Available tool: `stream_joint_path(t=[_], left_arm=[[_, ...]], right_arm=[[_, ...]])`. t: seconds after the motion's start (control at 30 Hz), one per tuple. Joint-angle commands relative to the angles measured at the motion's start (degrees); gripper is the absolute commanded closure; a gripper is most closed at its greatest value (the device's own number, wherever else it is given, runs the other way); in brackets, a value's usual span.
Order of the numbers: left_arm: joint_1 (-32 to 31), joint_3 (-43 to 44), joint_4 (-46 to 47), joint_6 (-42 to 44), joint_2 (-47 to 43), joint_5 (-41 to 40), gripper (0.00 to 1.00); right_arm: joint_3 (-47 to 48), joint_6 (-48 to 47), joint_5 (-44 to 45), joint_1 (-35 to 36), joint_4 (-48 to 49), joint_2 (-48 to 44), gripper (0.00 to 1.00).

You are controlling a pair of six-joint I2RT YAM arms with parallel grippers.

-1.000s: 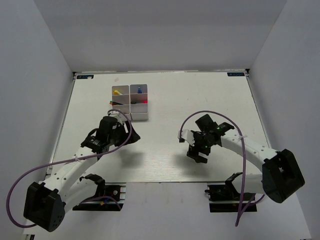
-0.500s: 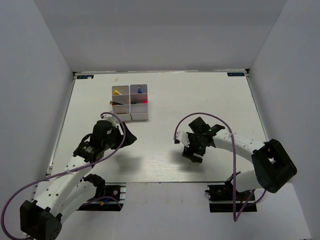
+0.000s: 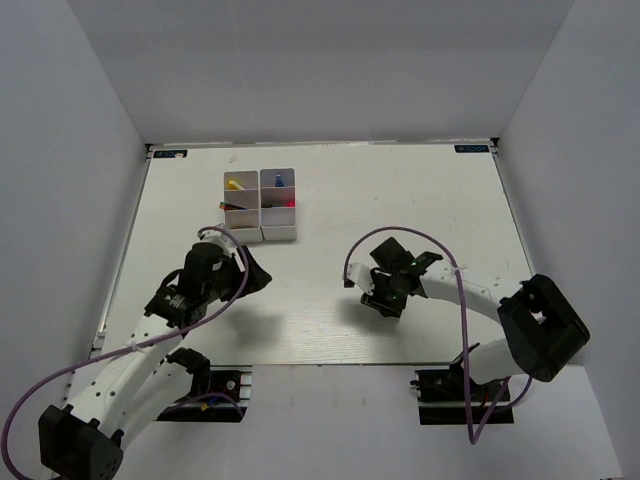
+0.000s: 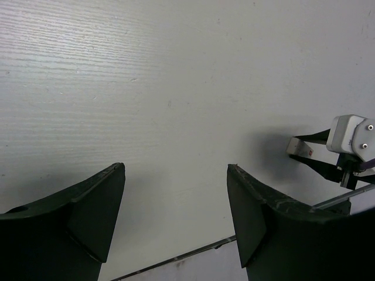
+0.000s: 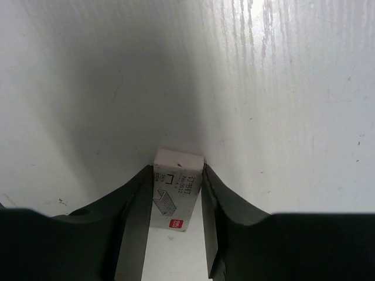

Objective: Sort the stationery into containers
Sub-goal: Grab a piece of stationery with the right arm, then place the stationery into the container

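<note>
The right gripper (image 5: 176,175), low over the near middle of the table (image 3: 420,200), is clamped on a small white box (image 5: 176,205) bearing a staple drawing, one finger against each long side. To its left, the left gripper (image 4: 176,175) hangs wide open and empty. Beyond it at far left stands the white organiser (image 3: 261,212), with a yellow-tipped item (image 3: 234,184) and a blue-capped bottle (image 3: 278,180) in its farthest cells.

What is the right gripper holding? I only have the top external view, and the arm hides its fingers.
Observer: The right wrist view shows the right gripper closed on a small white box printed with a staples drawing and a red label.
Operator: And the left one, anything in it?
Observer: No. The left wrist view shows the left gripper open, with only bare table showing in the gap.
</note>
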Motion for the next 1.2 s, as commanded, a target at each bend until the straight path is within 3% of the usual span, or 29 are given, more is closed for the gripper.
stream_joint_path(t=[0.0,0.17,0.2,0.27,0.4,0.63,0.8,0.97,1.17], left_arm=[[0.34,-0.3,0.02,-0.2,0.52,-0.8,0.2],[0.34,-0.92,1.08,0.33,1.05,-0.19,0.2],[0.34,-1.7,1.08,-0.28,1.05,-0.19,0.2],[0.34,-2.4,1.08,-1.51,1.05,-0.19,0.2],[0.34,-3.82,1.61,-3.36,-0.35,-0.19,0.2],[0.34,-4.43,-0.32,-4.51,-2.99,-0.71,0.2],[0.34,-4.96,-1.64,-5.56,-5.19,-1.94,0.2],[0.34,-5.49,-2.17,-6.09,-6.59,-1.94,0.2],[0.34,-5.49,-2.7,-6.09,-5.55,-1.94,0.2]], right_arm=[[3.09,-0.81,1.98,-0.21,-2.06,1.93,0.77],[18.46,-1.43,-2.68,-0.3,-5.85,4.55,0.87],[25.45,-1.51,-3.64,-0.21,-6.2,6.48,0.89],[30.5,-0.99,-5.84,-0.3,-7.08,10.61,0.89],[51.01,0.15,-9.0,0.31,-8.84,22.98,0.9],[72.59,1.3,-10.42,4.09,-7.96,36.37,0.91],[74.82,0.86,-9.54,6.02,-2.0,39.11,0.93],[67.89,-1.69,-9.9,6.9,7.5,38.75,0.93],[70.95,-3.89,-7.0,7.7,11.37,43.76,0.94]])
